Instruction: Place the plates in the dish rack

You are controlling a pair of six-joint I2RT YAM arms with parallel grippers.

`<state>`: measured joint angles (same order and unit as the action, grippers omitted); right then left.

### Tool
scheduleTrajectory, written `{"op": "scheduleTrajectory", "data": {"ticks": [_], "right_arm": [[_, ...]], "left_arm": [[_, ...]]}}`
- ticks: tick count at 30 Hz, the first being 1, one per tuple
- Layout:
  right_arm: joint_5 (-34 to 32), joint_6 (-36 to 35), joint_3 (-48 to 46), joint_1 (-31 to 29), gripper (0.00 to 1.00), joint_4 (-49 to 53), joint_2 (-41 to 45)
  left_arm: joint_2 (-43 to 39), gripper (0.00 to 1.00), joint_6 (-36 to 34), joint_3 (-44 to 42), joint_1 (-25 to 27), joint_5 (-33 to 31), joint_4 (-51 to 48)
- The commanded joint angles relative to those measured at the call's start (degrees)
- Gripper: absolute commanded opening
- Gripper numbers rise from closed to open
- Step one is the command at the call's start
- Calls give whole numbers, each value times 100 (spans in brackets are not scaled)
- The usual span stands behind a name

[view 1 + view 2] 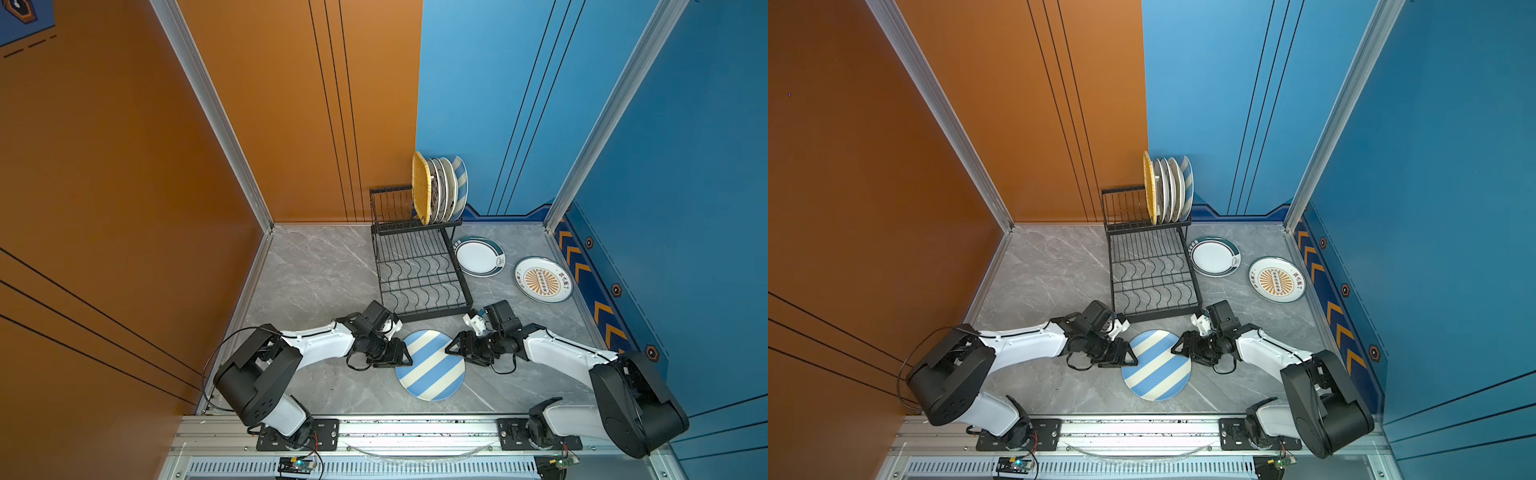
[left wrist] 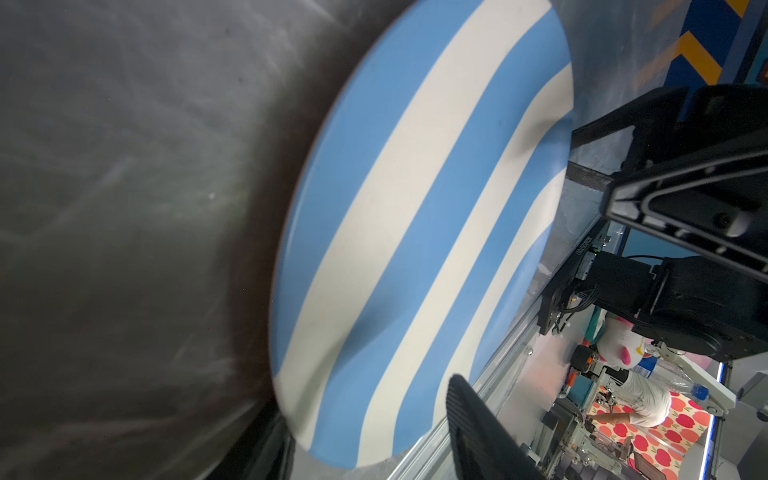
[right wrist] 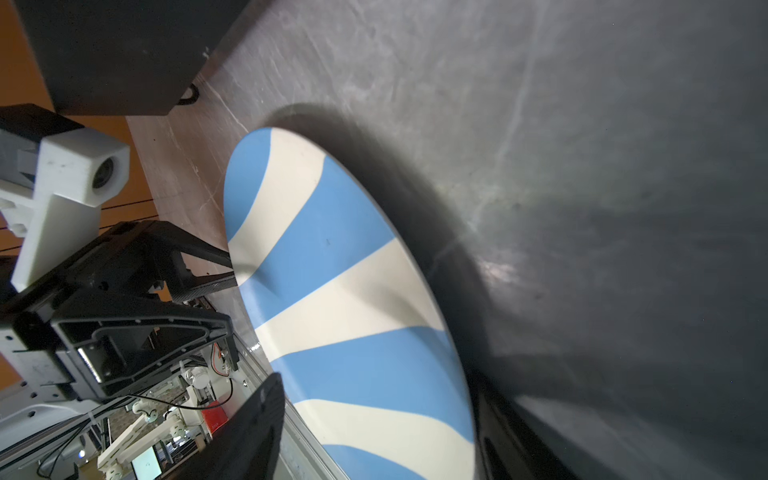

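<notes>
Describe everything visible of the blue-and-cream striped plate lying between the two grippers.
The striped plate is round and shallow, smooth like glazed ceramic, with broad straight blue and cream bands. It sits face up on the grey marbled table, in front of the dish rack. The left gripper reaches its left rim and the right gripper its right rim. Neither clamps it, and it is not raised.
</notes>
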<state>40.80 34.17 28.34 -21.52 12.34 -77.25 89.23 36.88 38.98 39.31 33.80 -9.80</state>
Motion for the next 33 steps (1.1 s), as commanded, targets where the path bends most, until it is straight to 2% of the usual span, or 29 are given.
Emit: {"op": "scheduleTrajectory", "data": {"ticks": [1, 13, 19, 23, 27, 33], "right_arm": [[263, -105, -387, -141, 69, 342, -252], [289, 106, -599, -87, 66, 631, 452], [-68, -69, -599, 408, 73, 1146, 936], [-264, -16, -620, 602, 74, 1148, 1234], [-160, -97, -601, 611, 72, 1135, 1081], [17, -130, -633, 542, 68, 919, 776]], "left_arm": [[459, 58, 159, -208, -20, -13, 709], [-89, 57, 378, -450, -47, -78, 605], [-371, 62, 494, -573, -48, -251, 383], [-422, 67, 670, -655, -42, -263, 450], [-574, 71, 1021, -925, -40, -244, 837], [-894, 72, 1549, -1328, 74, -386, 1278]]}}
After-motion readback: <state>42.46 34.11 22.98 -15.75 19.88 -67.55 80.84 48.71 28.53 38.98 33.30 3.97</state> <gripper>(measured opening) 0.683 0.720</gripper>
